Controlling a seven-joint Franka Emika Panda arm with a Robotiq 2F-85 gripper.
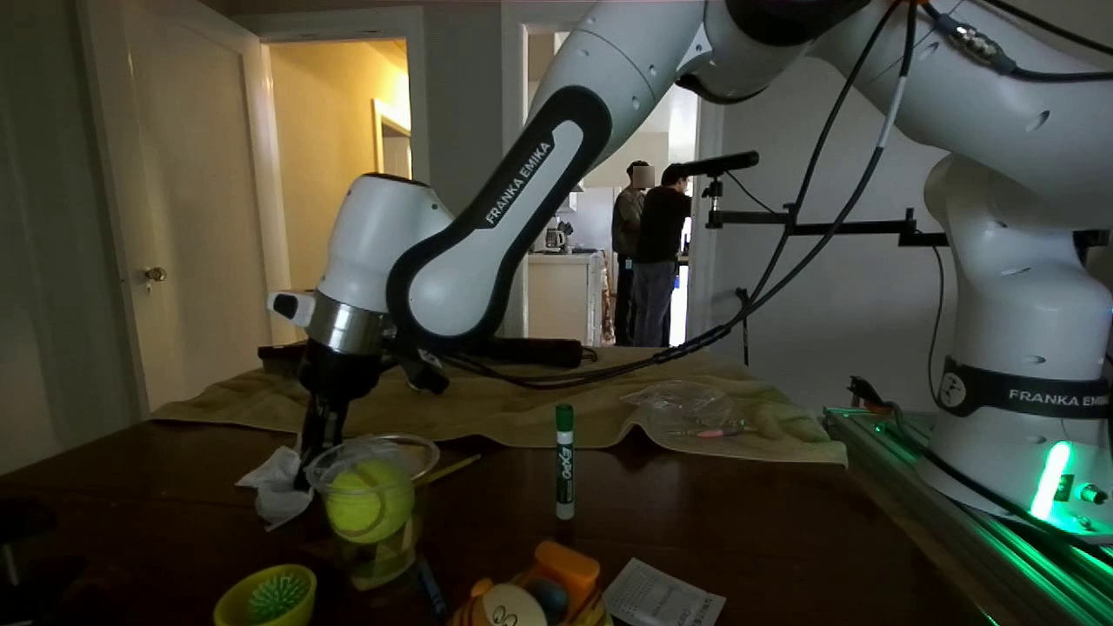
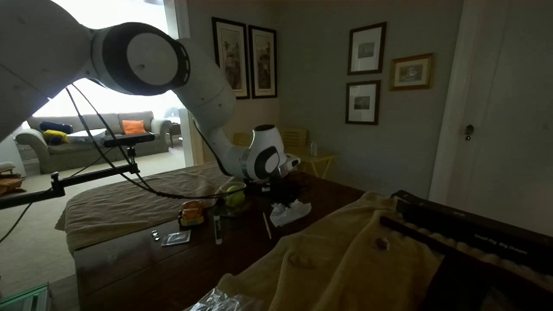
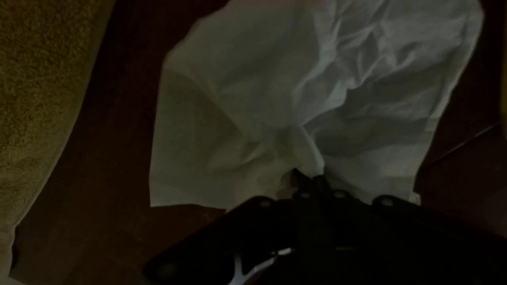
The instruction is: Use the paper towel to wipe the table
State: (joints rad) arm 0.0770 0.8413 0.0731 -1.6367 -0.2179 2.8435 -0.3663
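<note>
The paper towel is a crumpled white sheet lying on the dark brown table. It shows in both exterior views, beneath the gripper, and spreads widely in the wrist view. My gripper points down at the sheet. In the wrist view its fingertips are together, pinching a raised fold of the paper towel. In an exterior view the gripper is partly hidden behind a clear cup. The bare table also shows in the wrist view.
The clear cup with a tennis ball stands close to the gripper. A green-capped marker stands upright. A thin stick lies near the sheet. A beige cloth, an orange toy, a yellow bowl and a packet are around.
</note>
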